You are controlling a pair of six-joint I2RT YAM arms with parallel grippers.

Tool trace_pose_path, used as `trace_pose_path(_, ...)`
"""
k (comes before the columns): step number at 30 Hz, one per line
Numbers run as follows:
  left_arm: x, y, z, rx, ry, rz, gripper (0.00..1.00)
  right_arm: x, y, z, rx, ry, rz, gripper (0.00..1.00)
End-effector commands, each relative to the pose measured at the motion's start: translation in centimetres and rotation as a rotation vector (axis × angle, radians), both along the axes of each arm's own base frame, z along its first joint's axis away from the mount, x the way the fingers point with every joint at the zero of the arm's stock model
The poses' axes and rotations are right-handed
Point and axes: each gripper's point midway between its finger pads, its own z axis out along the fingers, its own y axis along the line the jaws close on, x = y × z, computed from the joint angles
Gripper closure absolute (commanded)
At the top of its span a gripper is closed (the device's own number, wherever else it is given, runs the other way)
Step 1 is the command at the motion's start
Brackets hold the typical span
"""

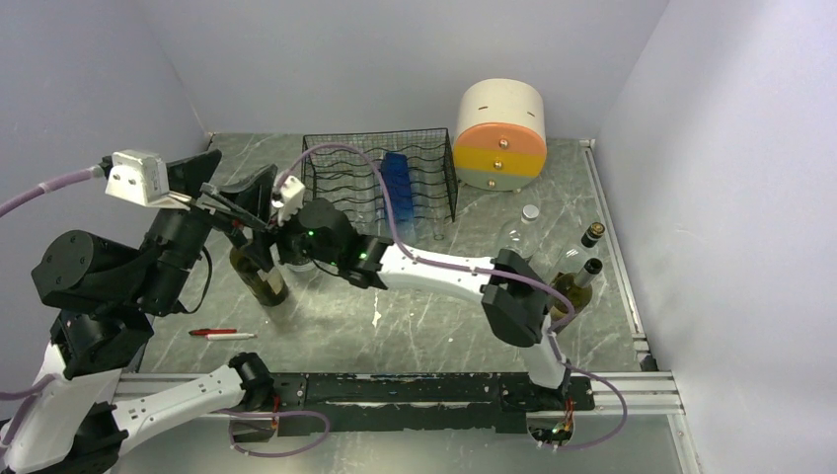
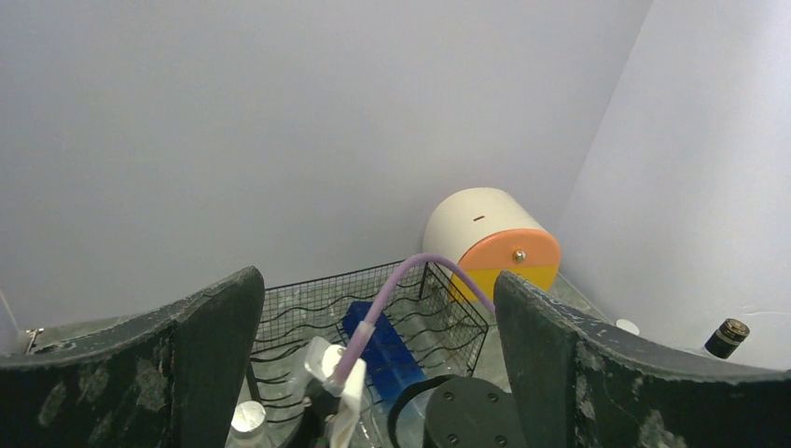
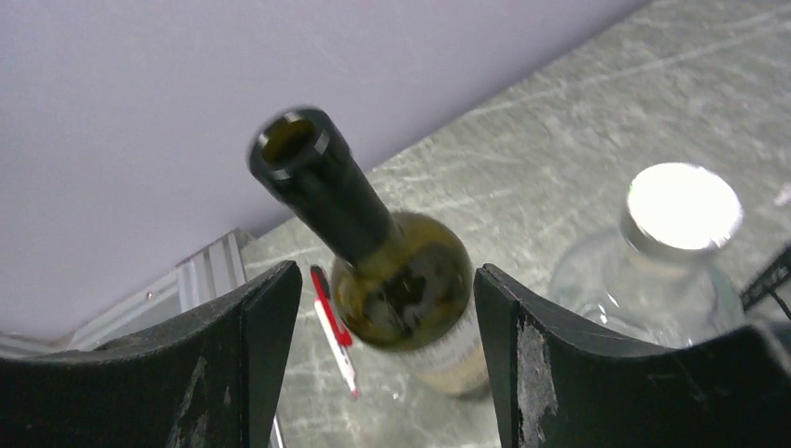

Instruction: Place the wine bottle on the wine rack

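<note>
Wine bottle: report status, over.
Left claw open, empty. Right claw open, straddling wine bottle, no clamp. Bottle stands on table, not on wine rack. Clear glass bottle close beside it.

dark olive wine bottle (image 3: 401, 280), black wavy-wire wine rack (image 1: 435, 174), grey marbled table (image 1: 424, 326)

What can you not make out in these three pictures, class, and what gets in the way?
- Top view: the neck of the green bottle, hidden under the right hand.
- Right wrist view: the label on that bottle, too blurred to read.
- Left wrist view: the blue thing in the rack, partly behind a purple cable; unidentifiable.
- Left wrist view: a bottle cap at right; a finger hides the bottle below.
</note>
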Motion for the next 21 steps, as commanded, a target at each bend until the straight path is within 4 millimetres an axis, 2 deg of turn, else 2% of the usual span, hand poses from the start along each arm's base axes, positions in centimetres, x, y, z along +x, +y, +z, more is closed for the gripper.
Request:
trace_pose_path(1,-0.7,0.4,0.9,-0.005,-0.028,-0.017,0.03,0.7,2.1,1.0,-0.001,-0.079,-0.019,0.28)
trace_pose_path(7,-0.8,0.5,0.5,-0.002,-0.015,-0.016,0.03,1.1,4.2,0.8,-0.016,-0.143,0.007,0.33)
trace_pose_path(13,-0.8,0.7,0.2,-0.003,-0.003,-0.013,0.03,1.6,4.8,1.1,-0.015,-0.191,-0.007,0.56)
trace_pose_path(21,-0.8,0.1,-0.5,-0.03,0.0,-0.034,0.03,0.0,2.9,3.9,0.032,-0.303,-0.075,0.9)
